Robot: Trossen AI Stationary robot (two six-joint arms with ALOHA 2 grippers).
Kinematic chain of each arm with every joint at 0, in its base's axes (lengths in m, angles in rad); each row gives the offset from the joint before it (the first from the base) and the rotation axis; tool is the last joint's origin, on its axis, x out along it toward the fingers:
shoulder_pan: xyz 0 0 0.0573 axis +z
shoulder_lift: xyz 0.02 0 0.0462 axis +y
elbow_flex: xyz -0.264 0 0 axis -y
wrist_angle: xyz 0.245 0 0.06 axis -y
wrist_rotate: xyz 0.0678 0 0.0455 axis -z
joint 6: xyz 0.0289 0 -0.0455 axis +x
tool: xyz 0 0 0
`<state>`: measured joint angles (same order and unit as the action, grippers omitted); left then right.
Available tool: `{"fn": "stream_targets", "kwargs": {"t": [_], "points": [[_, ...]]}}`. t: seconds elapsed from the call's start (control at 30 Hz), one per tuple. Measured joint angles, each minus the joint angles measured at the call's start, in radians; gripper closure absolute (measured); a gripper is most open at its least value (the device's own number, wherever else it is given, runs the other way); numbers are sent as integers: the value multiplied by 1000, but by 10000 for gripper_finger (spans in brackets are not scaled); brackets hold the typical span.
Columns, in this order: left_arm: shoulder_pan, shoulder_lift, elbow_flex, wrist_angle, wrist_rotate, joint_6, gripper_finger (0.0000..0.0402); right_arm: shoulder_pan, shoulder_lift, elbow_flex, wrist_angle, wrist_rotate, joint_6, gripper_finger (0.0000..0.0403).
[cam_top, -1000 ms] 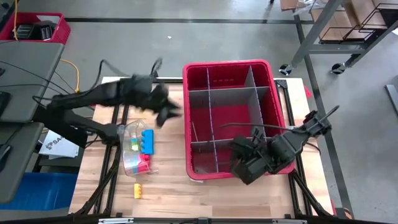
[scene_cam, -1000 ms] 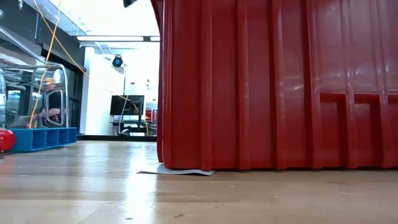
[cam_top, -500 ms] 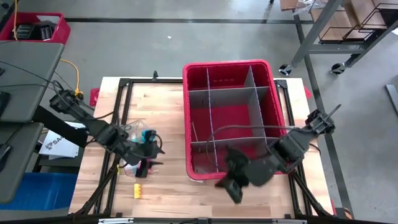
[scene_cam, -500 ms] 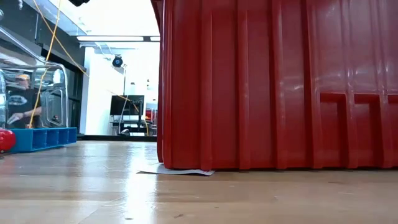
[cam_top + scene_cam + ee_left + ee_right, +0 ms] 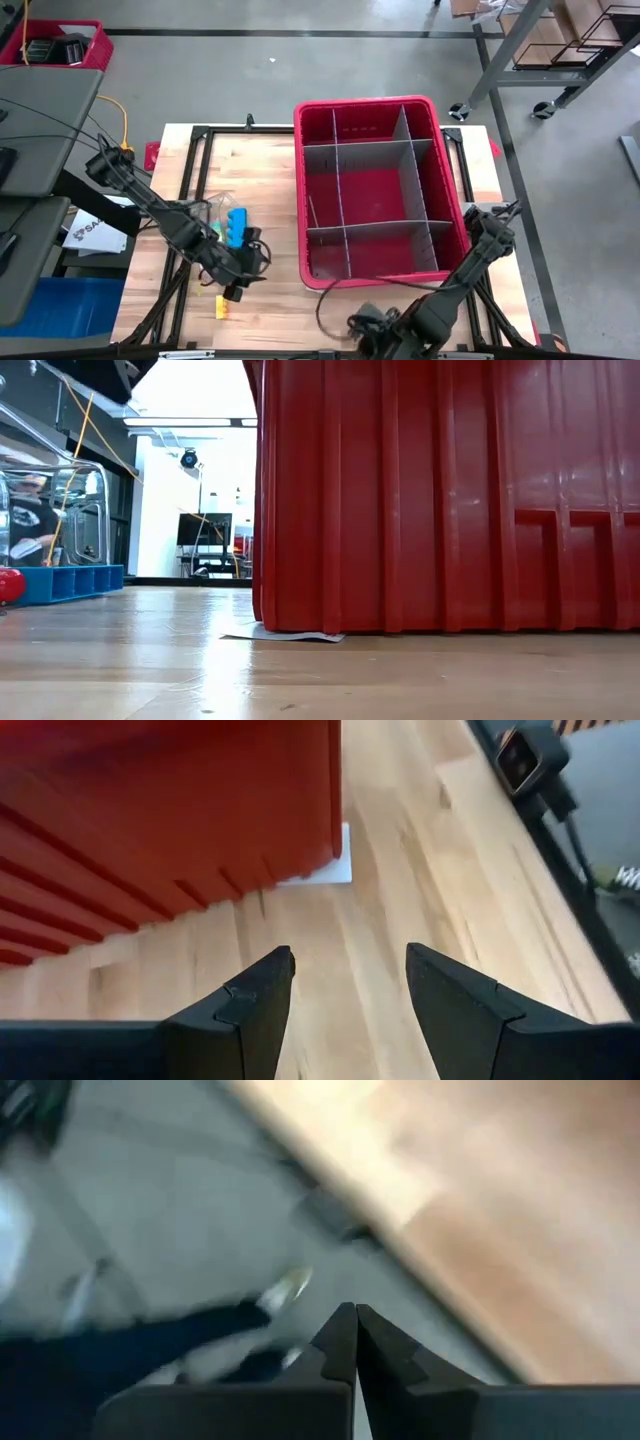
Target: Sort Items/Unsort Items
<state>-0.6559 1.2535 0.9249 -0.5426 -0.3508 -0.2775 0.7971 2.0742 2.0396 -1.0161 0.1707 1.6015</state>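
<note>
Items: yellow block [image 5: 221, 306] and blue block [image 5: 236, 228] on the table left of the bin [image 5: 372, 270]. Light, rigid, probably slick; I'd pinch the flat sides. Left gripper [image 5: 348, 982] spread, empty, near them. Right gripper [image 5: 355, 1330] clenched, empty, at the near edge.

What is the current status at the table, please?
Left gripper open, empty, by red bin. Right gripper shut, off table's near edge. Blue block, yellow block unsorted.
</note>
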Motion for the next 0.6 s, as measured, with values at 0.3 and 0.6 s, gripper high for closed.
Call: {"fn": "stream_targets", "kwargs": {"t": [0.3, 0.6], "points": [[-15, 105, -1, 127, 66, -101, 211, -35, -1, 1, -505, 252, 284, 403], [-32, 310, 0, 310, 12, -92, 211, -122, -1, 2, -467, 270, 145, 403]]}}
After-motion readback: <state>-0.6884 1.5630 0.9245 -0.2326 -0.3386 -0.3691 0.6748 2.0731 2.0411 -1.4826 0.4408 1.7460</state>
